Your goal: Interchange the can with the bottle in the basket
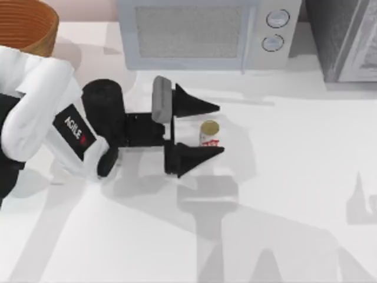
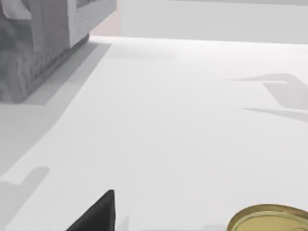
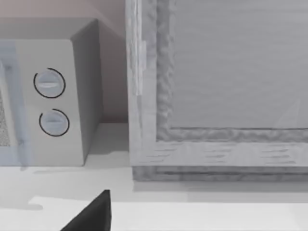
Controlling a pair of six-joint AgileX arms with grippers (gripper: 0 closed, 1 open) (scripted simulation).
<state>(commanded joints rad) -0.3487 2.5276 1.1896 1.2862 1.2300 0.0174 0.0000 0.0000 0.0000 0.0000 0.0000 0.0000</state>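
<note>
Straddling the can (image 1: pixel 209 133), the left gripper (image 1: pixel 219 128) has its jaws spread wide, one dark finger on the microwave side of the can and the other on the side away from it, neither touching and nothing held yet. The can stands upright on the white surface (image 1: pixel 294 194), close in front of the microwave (image 1: pixel 206 32), its gold top (image 2: pixel 269 219) also visible at the edge of the left wrist view, with one fingertip (image 2: pixel 98 214) beside it.

The step in hand looks like the grasp that starts the swap. To do it well, the can should sit deeper between the fingers before closing, since it is near the tips now and a pinch there could squirt it out or tip it. Centre the can so both fingers meet the body together, squarely on the label and below the rim, then close gently and lift straight up before swinging toward the basket (image 1: pixel 29 26), which lies well away from the can, past the arm at the surface's far left corner. The bottle cannot be made out.

The right gripper sits parked facing the microwave and a grey cabinet (image 3: pixel 216 96); one fingertip (image 3: pixel 91 214) shows, and I cannot tell its opening
</note>
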